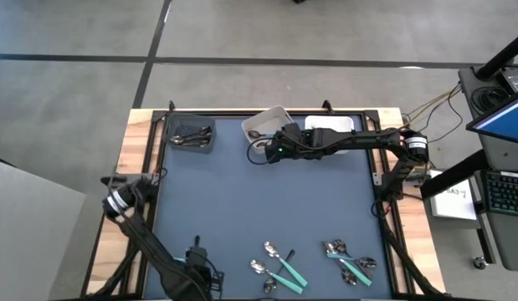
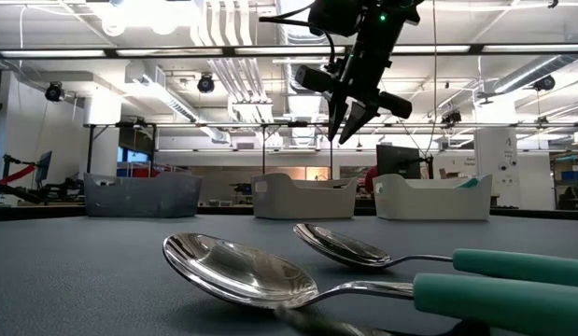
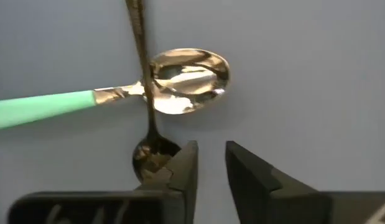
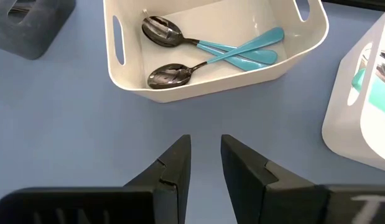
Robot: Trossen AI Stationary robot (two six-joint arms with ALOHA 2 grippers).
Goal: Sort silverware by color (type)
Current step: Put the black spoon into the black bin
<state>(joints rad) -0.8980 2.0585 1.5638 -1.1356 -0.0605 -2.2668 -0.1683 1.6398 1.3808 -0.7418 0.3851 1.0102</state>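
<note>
The teal-handled spoon is running off the left wrist view's edge, a thin metal utensil is crossing over its neck with its far end cut off, and the dark grey bin's contents are showing too small, possibly dark-handled pieces.

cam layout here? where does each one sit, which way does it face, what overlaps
High: overhead, straight down; both arms and table.
Low: table height, level across spoons toward the bins; right gripper hangs above.
Left wrist: down past left gripper at a teal-handled spoon.
Right wrist: past right gripper at white bin.
Shared: high and right wrist both show that bin.
</note>
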